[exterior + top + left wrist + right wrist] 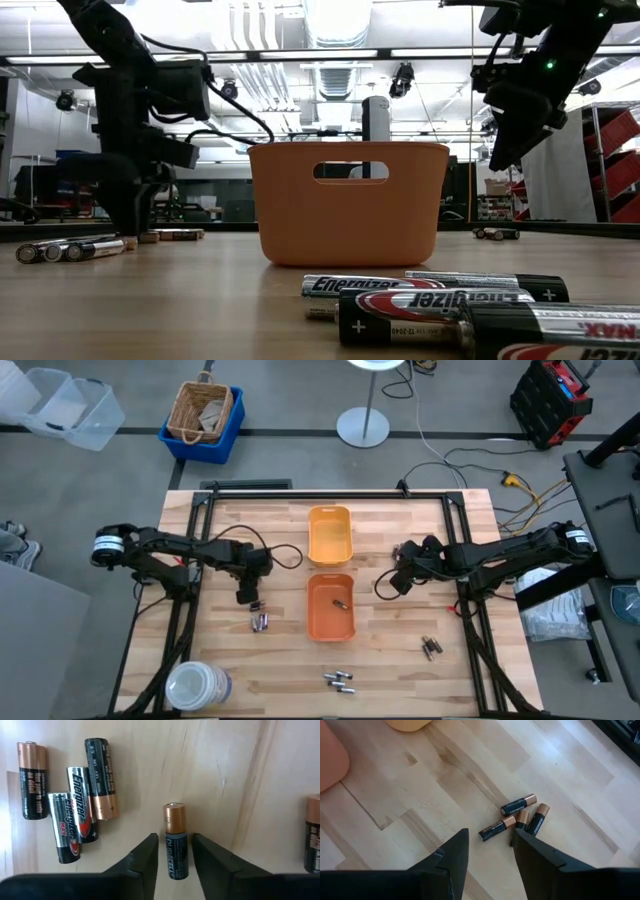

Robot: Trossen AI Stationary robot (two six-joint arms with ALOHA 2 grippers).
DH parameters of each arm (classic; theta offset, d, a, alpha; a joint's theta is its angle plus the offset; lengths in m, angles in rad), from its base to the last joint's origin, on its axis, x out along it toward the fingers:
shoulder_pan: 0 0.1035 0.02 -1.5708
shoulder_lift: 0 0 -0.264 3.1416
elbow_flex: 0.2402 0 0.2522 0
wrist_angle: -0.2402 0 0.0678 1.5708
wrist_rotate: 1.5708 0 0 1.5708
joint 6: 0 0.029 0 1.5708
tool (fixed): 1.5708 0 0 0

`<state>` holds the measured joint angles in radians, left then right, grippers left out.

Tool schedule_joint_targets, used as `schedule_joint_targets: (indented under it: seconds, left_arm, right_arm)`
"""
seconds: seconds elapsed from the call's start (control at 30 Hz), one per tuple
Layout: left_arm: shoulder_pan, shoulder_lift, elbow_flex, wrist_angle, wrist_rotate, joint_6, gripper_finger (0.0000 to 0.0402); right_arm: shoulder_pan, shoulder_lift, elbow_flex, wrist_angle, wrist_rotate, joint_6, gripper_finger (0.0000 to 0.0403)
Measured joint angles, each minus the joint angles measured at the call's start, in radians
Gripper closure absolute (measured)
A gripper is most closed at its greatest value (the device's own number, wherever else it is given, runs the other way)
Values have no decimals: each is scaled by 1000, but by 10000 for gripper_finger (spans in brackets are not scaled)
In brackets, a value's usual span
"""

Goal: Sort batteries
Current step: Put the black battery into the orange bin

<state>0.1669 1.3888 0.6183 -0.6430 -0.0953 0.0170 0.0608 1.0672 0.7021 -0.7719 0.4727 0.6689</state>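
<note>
My left gripper (247, 596) (175, 841) is low over the table left of the orange tray (330, 622). It is open, one finger on each side of a copper-and-black battery (175, 822) lying on the wood, with thin gaps showing. Several more batteries (70, 805) (260, 623) lie just beyond it. One battery (340, 601) lies inside the orange tray. My right gripper (398, 578) (490, 842) hangs open above the table right of the trays, with nothing between its fingers. A small cluster of batteries (520, 817) (430, 648) lies on the wood below and ahead of it.
A yellow-orange tray (330, 532) stands behind the orange one. More batteries (340, 680) (440, 305) lie near the table's front edge. A white round container (197, 685) sits at the front left corner. Bare wood shows between the trays and each battery group.
</note>
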Motion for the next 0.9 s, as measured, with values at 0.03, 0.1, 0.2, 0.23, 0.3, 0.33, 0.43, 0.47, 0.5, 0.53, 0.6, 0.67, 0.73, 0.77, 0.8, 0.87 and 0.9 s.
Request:
schedule_joint_targets:
  seconds: [0.03, 0.1, 0.2, 0.23, 0.3, 0.33, 0.43, 0.47, 0.5, 0.53, 0.6, 0.67, 0.73, 0.77, 0.8, 0.87, 0.9]
  left_arm:
    - [0, 0, 0, 0, 2, 0, 310]
    - [0, 0, -3, 4, 5, 0, 322]
    - [0, -1, -8, 11, 7, -3, 337]
    - [0, -1, -8, 12, 7, -4, 343]
    - [0, -2, -10, 15, 7, -4, 352]
    - [0, -2, -10, 15, 7, -4, 357]
    - [0, -3, -10, 15, 6, -4, 371]
    - [0, -3, -10, 15, 5, -4, 375]
    - [0, -3, -10, 15, 4, -4, 377]
    - [0, -3, -10, 16, 4, -4, 378]
    - [0, -3, -10, 16, 3, -4, 379]
    - [0, -8, -10, 15, 4, -6, 380]
    - [0, -14, -7, 13, 11, -12, 380]
    - [0, -18, -1, 8, 20, -18, 381]
    - [0, -25, 6, 4, 31, -23, 381]
    - [0, -33, 25, -13, 54, -34, 382]
    - [0, -34, 35, -26, 67, -37, 382]
  right_arm:
    - [0, 0, 0, 0, 0, 0, 258]
    - [0, 0, 0, 0, 0, 0, 259]
    - [0, 0, 0, 0, 0, 0, 257]
    - [0, 0, 0, 0, 0, 0, 255]
    - [0, 0, 0, 0, 0, 0, 251]
    - [0, 0, 0, 0, 0, 0, 249]
    - [0, 0, 0, 0, 0, 0, 244]
    - [0, 0, 0, 0, 0, 0, 243]
    - [0, 0, 0, 0, 0, 0, 242]
    - [0, 0, 0, 0, 0, -1, 241]
    - [0, 0, 0, 0, 0, -10, 241]
    - [0, 0, 0, 0, 0, -13, 243]
    - [0, 0, 0, 1, 0, -13, 246]
    - [0, 0, 0, 1, 0, -13, 248]
    - [0, 0, 0, 1, 0, -13, 250]
    - [0, 0, 0, 1, 0, -13, 254]
    - [0, 0, 0, 1, 0, -13, 256]
